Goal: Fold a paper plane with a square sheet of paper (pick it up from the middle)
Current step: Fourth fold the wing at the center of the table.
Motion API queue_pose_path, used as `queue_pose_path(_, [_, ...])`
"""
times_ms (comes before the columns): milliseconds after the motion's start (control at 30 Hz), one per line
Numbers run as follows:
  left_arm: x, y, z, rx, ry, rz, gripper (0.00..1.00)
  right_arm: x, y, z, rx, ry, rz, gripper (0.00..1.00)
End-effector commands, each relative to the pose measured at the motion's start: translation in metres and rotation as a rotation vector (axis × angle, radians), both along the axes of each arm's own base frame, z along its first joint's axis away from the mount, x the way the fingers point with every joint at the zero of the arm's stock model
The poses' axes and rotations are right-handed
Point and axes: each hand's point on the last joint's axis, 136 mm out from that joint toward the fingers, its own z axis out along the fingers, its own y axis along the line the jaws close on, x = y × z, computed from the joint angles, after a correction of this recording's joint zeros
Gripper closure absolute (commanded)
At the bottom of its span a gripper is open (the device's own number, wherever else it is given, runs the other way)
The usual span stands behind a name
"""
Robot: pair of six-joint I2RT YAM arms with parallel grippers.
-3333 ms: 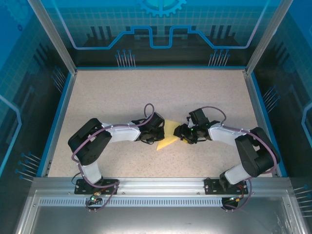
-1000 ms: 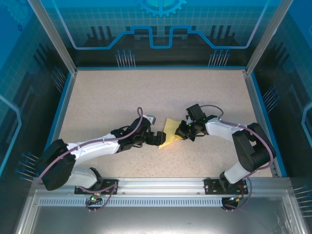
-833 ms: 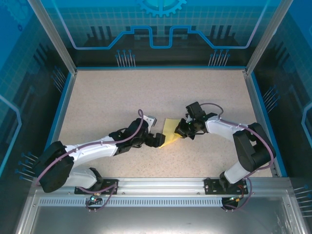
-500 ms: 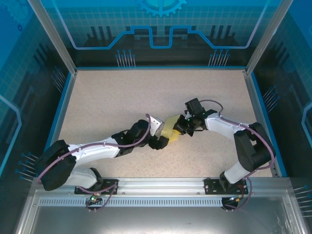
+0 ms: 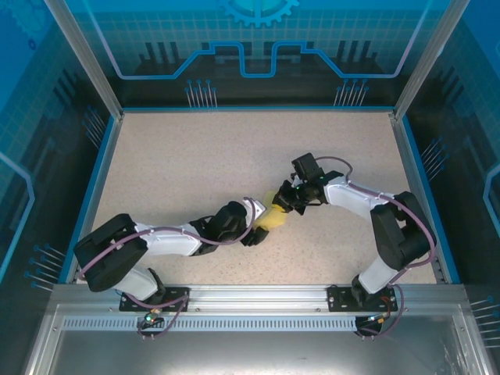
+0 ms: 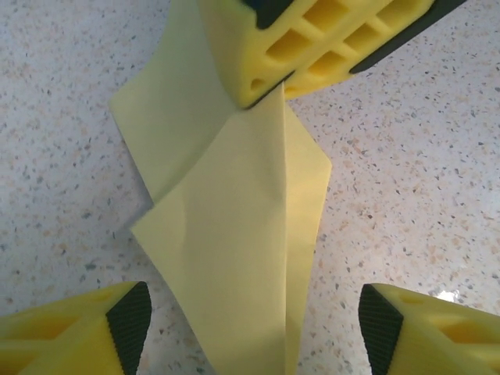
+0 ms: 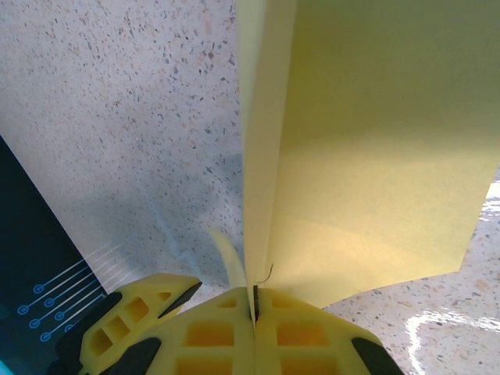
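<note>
The pale-yellow sheet of paper (image 5: 273,216) is folded into overlapping layers and stands tilted over the speckled table. My right gripper (image 5: 286,200) is shut on its far corner, and the pinch (image 7: 254,311) shows the paper (image 7: 367,156) rising from between the pressed fingers. In the left wrist view the folded paper (image 6: 234,258) runs down between the fingers of my left gripper (image 6: 254,336). That gripper is open, with a gap on each side of the sheet. My left gripper (image 5: 255,229) sits at the paper's near end. The right gripper's yellow fingers (image 6: 312,39) clamp the top of the sheet.
The speckled table (image 5: 195,156) is bordered by a blue rim (image 5: 100,180) and metal frame posts. Both arms meet near the table's middle. A dark panel with blue lines (image 7: 31,289) lies beyond the table edge.
My left gripper has moved right to the paper's near end and its jaws have widened. My right gripper has shifted slightly back and left, and the paper looks more bunched and upright.
</note>
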Motion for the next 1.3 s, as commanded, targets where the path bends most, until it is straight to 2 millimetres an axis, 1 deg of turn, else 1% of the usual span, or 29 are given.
queue_pose_path(0, [0.006,-0.002,0.000,0.022,-0.090,-0.012,0.32,-0.005,0.008,0.001,0.017,0.049,0.011,0.99])
queue_pose_path(167, [0.008,-0.004,-0.005,0.038,-0.108,-0.025,0.47,-0.006,0.008,0.000,0.018,0.064,0.010,0.98])
queue_pose_path(367, [0.008,-0.005,-0.010,0.047,-0.102,-0.033,0.68,-0.008,0.008,-0.001,0.018,0.083,0.012,0.94])
queue_pose_path(467, [0.007,-0.004,-0.012,0.052,-0.096,-0.033,0.76,-0.008,0.008,-0.001,0.022,0.085,0.013,0.88])
queue_pose_path(533, [0.007,-0.004,-0.013,0.051,-0.092,-0.033,0.81,-0.007,0.006,0.001,0.019,0.078,0.014,0.80])
queue_pose_path(567, [0.006,-0.004,-0.014,0.050,-0.088,-0.034,0.83,-0.006,0.004,0.002,0.017,0.069,0.012,0.71])
queue_pose_path(667, [0.005,-0.005,-0.016,0.035,-0.069,-0.032,0.85,-0.004,-0.003,0.007,0.006,0.033,0.008,0.52])
queue_pose_path(733, [0.002,-0.006,-0.017,0.020,-0.046,-0.023,0.86,-0.001,-0.006,0.011,0.012,-0.008,0.012,0.43])
queue_pose_path(767, [0.001,-0.007,-0.017,0.005,-0.032,-0.019,0.87,0.000,-0.007,0.014,0.023,-0.031,0.017,0.40])
queue_pose_path(867, [-0.004,-0.009,-0.019,-0.043,0.024,-0.010,0.88,0.000,-0.011,0.018,0.029,-0.088,0.035,0.37])
queue_pose_path(967, [-0.008,-0.011,-0.018,-0.098,0.081,0.020,0.90,-0.002,-0.016,0.020,0.020,-0.144,0.053,0.36])
queue_pose_path(1000, [-0.009,-0.011,-0.018,-0.114,0.100,0.032,0.90,0.000,-0.017,0.025,0.019,-0.175,0.061,0.36])
queue_pose_path(1033, [-0.011,-0.011,-0.018,-0.127,0.123,0.044,0.91,-0.008,-0.022,0.015,0.000,-0.170,0.068,0.36])
queue_pose_path(1167, [-0.018,-0.015,-0.015,-0.188,0.212,0.071,0.92,-0.016,-0.028,0.012,-0.001,-0.223,0.095,0.36])
queue_pose_path(1267, [-0.021,-0.015,-0.014,-0.223,0.264,0.102,0.93,-0.022,-0.029,0.009,0.010,-0.251,0.121,0.36])
